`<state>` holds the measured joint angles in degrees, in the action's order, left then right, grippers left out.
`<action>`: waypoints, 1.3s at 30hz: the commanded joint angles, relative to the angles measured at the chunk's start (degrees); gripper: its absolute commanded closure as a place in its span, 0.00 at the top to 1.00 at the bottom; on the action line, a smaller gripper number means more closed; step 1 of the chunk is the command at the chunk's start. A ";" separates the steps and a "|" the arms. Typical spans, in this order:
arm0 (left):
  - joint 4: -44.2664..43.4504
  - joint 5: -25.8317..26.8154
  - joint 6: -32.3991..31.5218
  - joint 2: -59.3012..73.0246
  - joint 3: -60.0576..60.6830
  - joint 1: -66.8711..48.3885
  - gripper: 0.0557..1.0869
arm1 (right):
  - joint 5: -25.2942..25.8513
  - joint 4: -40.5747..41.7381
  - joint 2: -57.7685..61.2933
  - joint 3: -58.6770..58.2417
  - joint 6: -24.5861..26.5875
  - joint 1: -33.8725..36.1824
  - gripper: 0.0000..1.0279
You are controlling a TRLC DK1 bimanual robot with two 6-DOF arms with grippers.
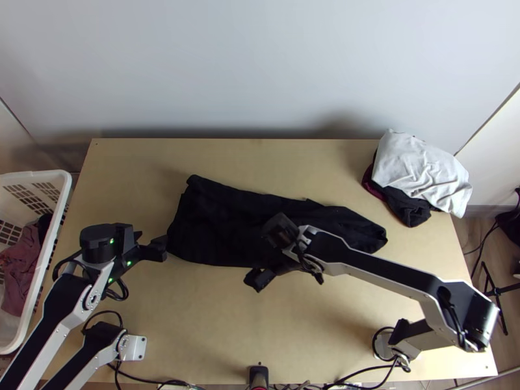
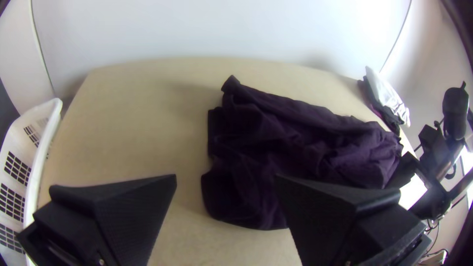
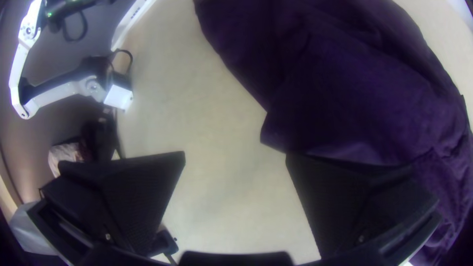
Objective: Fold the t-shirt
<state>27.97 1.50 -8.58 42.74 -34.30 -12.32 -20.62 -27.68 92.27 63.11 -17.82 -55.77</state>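
Note:
The black t-shirt (image 1: 218, 221) lies in a long, wrinkled strip across the middle of the table, looking dark purple in the left wrist view (image 2: 295, 143) and the right wrist view (image 3: 345, 88). At its left end is my left gripper (image 1: 155, 244); in its wrist view the left gripper (image 2: 226, 182) is open, nothing between its fingers. My right gripper (image 1: 260, 276) is by the cloth's near edge, around its middle. Its wrist view has the right gripper (image 3: 235, 157) open over bare wood, one finger overlapping the cloth in the picture. The right arm hides part of the shirt.
A pile of clothes with a light grey piece (image 1: 419, 169) on top sits at the table's far right corner. A white basket (image 1: 62, 195) holding clothes stands off the left edge. Bare wood (image 1: 214, 325) lies in front of the shirt.

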 commanded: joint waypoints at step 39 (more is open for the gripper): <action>-5.73 7.56 1.37 -5.30 7.76 10.91 0.94 | 23.96 0.52 7.66 3.86 13.25 4.70 0.94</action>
<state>23.22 5.65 -7.33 37.43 -27.38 -4.73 0.60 -27.92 96.18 67.22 -5.93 -52.73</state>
